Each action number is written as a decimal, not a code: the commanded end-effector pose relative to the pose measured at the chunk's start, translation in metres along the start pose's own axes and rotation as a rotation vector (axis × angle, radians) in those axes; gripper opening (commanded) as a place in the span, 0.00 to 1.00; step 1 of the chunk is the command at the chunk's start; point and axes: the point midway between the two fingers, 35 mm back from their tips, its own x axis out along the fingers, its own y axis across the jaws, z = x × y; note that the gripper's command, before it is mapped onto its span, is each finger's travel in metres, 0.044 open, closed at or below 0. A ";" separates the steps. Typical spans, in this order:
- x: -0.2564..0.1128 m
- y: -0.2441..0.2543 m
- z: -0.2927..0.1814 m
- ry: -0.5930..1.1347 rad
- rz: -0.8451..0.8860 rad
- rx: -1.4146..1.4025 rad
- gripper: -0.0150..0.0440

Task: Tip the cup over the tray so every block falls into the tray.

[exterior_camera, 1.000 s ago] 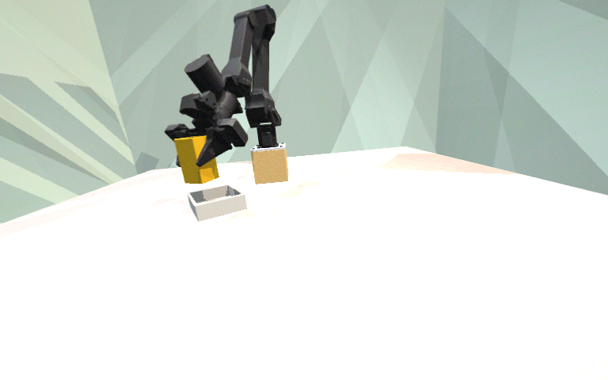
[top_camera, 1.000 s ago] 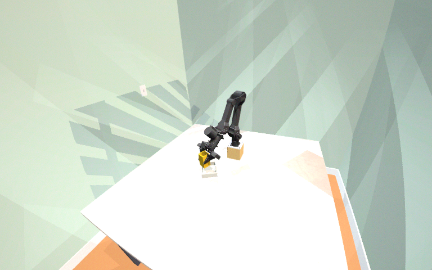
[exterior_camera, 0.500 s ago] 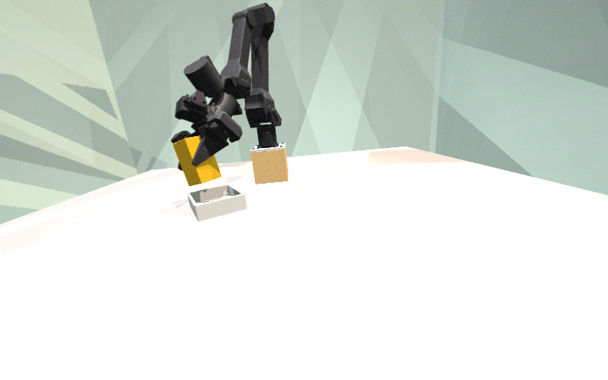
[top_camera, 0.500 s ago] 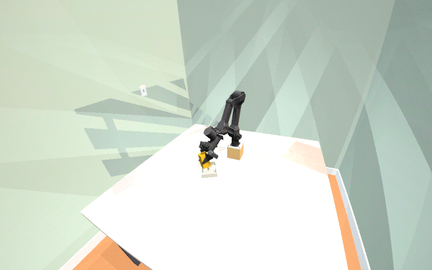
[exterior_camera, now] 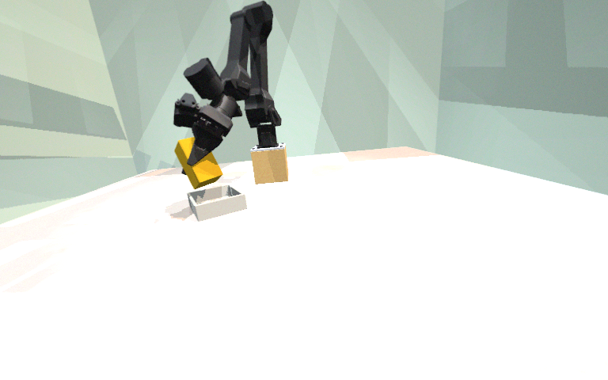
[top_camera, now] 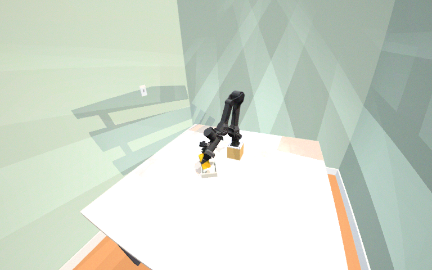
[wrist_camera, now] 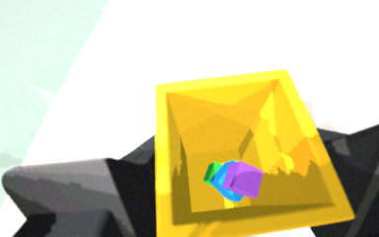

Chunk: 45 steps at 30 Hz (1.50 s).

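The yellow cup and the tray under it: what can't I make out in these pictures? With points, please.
- Green block's full shape: wrist view, mostly covered by the blue block [wrist_camera: 223,184] and purple block [wrist_camera: 245,180].
- Grey shallow tray's [top_camera: 209,175] [exterior_camera: 220,208] whole floor: exterior view, its near wall hides part.
- Yellow square cup's [exterior_camera: 206,168] [wrist_camera: 160,148] contents: exterior view, its walls hide them.

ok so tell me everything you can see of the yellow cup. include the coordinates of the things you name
The yellow square-mouthed cup [top_camera: 205,164] [exterior_camera: 203,168] [wrist_camera: 222,229], smooth and plastic-looking, is clamped between the black fingers of the tool [top_camera: 202,162] [exterior_camera: 186,169]. It hangs tilted above the pale grey rectangular tray [top_camera: 209,175] [exterior_camera: 220,209]. It has straight flat walls, a thick rim and an open top. Small blocks lie inside: one purple [wrist_camera: 246,179], one blue [wrist_camera: 222,182] and one green [wrist_camera: 210,174]. Whether more sit beneath them cannot be seen.
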 end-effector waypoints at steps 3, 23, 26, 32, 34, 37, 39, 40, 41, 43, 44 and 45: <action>0.002 -0.001 0.000 -0.005 -0.001 0.131 0.25; 0.007 -0.002 -0.003 -0.005 0.000 0.568 0.25; 0.008 -0.003 -0.004 -0.005 0.000 0.634 0.25; 0.009 -0.003 -0.005 -0.005 0.001 0.765 0.25; 0.010 -0.003 -0.005 -0.005 0.001 0.808 0.25; 0.011 -0.004 -0.005 -0.005 0.001 0.874 0.25; 0.011 -0.004 -0.006 -0.005 0.001 0.918 0.25; 0.011 -0.004 -0.006 -0.005 0.001 0.939 0.25; 0.012 -0.004 -0.006 -0.005 0.001 0.961 0.25; 0.012 -0.004 -0.006 -0.005 0.001 1.005 0.25; 0.012 -0.004 -0.007 -0.005 0.001 1.027 0.25; 0.013 -0.004 -0.007 -0.005 0.001 1.049 0.25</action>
